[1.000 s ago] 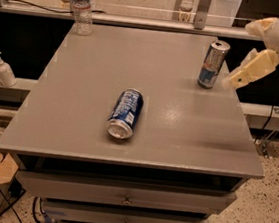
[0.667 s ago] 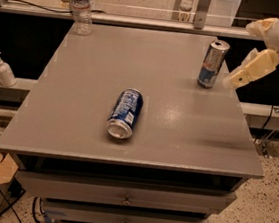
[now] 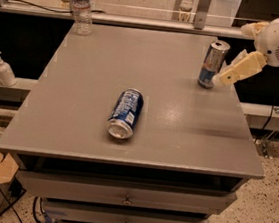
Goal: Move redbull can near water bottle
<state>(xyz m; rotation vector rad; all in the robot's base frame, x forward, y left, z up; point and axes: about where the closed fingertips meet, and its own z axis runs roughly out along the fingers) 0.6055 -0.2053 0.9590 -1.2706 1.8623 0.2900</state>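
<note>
- Cabinet front: drawers [image 3: 127,192] sit below the near edge of the grey table top [image 3: 177,133].
- Dark blue can [image 3: 126,112]: it lies on its side near the middle of the table. Its long axis runs near to far, with the silver end facing the near edge.
- Pump bottle [image 3: 3,69]: small and white, it stands on a lower ledge to the left, off the table.
- Redbull can [image 3: 213,64]: it stands upright on its base close to the right edge, in the far half of the table. Its long axis is vertical and the silver top faces up.
- Gripper [image 3: 231,54]: it sits off the right edge of the table, beside the redbull can. The fingers are spread wide and hold nothing. The lower tan finger [image 3: 242,69] slants down toward the can's base, with its tip just beside the can on the right. Contact cannot be confirmed.
- Water bottle [image 3: 81,7]: it stands upright at the far left corner of the table, well apart from the redbull can, with the full table width between them.
</note>
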